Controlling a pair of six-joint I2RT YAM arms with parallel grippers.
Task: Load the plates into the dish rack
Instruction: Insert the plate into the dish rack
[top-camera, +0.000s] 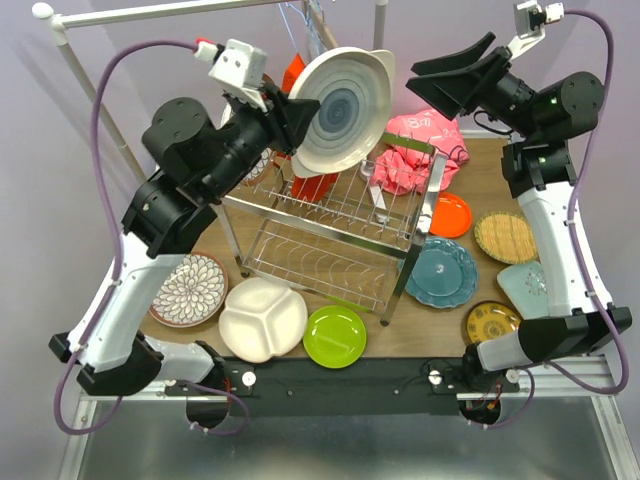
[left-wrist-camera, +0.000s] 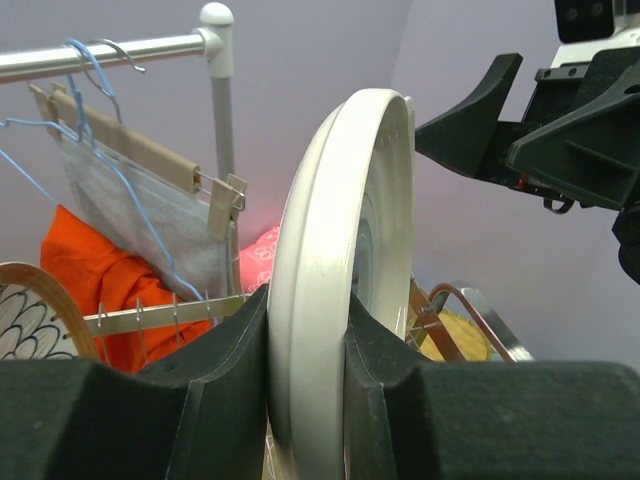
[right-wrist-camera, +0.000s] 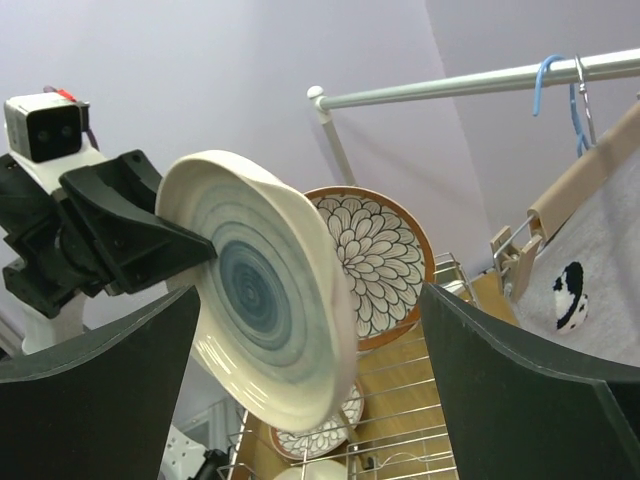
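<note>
Above the dish rack (top-camera: 330, 240), the left gripper (top-camera: 292, 112) clamps the rim of a white plate with blue rings (top-camera: 340, 105), held on edge. At that plate's 3 o'clock, the right gripper (top-camera: 452, 85) stands with jaws spread wide, holding nothing. On the table (top-camera: 487, 170), a floral plate (top-camera: 190, 290), white divided plate (top-camera: 262, 318) and lime green plate (top-camera: 335, 336) lie from the rack's 8 to 6 o'clock. A teal plate (top-camera: 441, 272) sits at 4 o'clock.
</note>
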